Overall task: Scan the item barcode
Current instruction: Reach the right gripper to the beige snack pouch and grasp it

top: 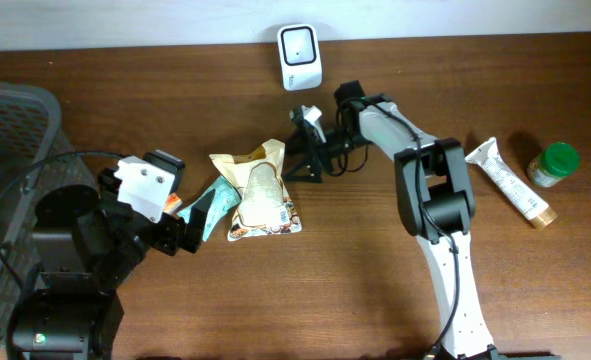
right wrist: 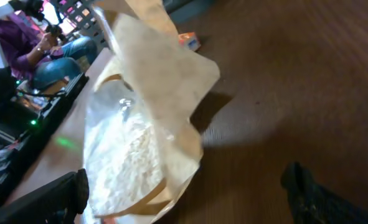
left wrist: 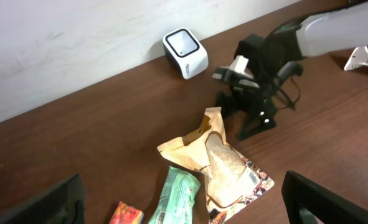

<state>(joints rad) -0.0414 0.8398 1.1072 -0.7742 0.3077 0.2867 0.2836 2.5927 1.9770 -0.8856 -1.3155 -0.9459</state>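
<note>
right hand (top: pixel 295 163) spread, just beside top flap of pouch (top: pixel 260 190), nothing pinched; likely lined up to take flap. pouch lies flat on worktop (top: pixel 375 300), scanner (top: pixel 300 55) well apart at rear, so carry needed. left hand (top: pixel 180 232) spread, high above worktop.

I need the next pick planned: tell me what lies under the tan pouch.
The tan pouch lies flat on the table. The green packet meets its left edge; whether it runs underneath is hidden by the pouch. Nothing else shows beneath it.
</note>
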